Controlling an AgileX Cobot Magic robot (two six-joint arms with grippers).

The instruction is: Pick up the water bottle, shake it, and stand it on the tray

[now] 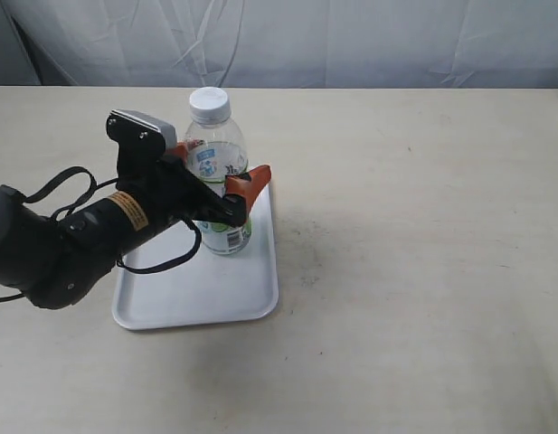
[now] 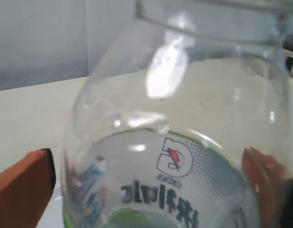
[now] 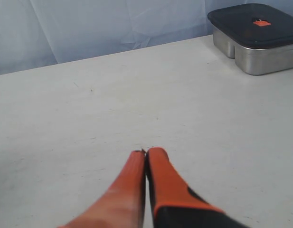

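A pale table (image 1: pixel 423 226) stands in front of a wrinkled white cloth backdrop (image 1: pixel 351 36). On the left part of the table lies the tray (image 1: pixel 197 298), white and rectangular with rounded corners and a low rim, its long side running away from the camera.

The water bottle (image 1: pixel 215 145) stands upright on the far half of the tray, toward the tray's right edge. It is clear plastic with a white screw cap (image 1: pixel 209 104) and a green, white and light-blue label around its lower body.

The left arm, black with a yellow sticker, reaches in from the left edge of the exterior view. Its left pincer (image 1: pixel 226 161) is spread wide around the middle of the bottle, one orange finger (image 1: pixel 252 178) just beside the bottle's right side and the other at its left. In the left wrist view the bottle (image 2: pixel 174 156) fills almost the whole picture, and the pincer (image 2: pixel 141 180) shows an orange finger at each side; one has a thin gap between it and the plastic, while the other is seen through the clear wall, so contact there cannot be judged.

The right arm is outside the exterior view. In the right wrist view the right pincer (image 3: pixel 146 154) is closed, its two orange tips pressed together and holding nothing, over bare table. Well beyond it a metal container with a dark lid (image 3: pixel 255 38) sits near the backdrop.
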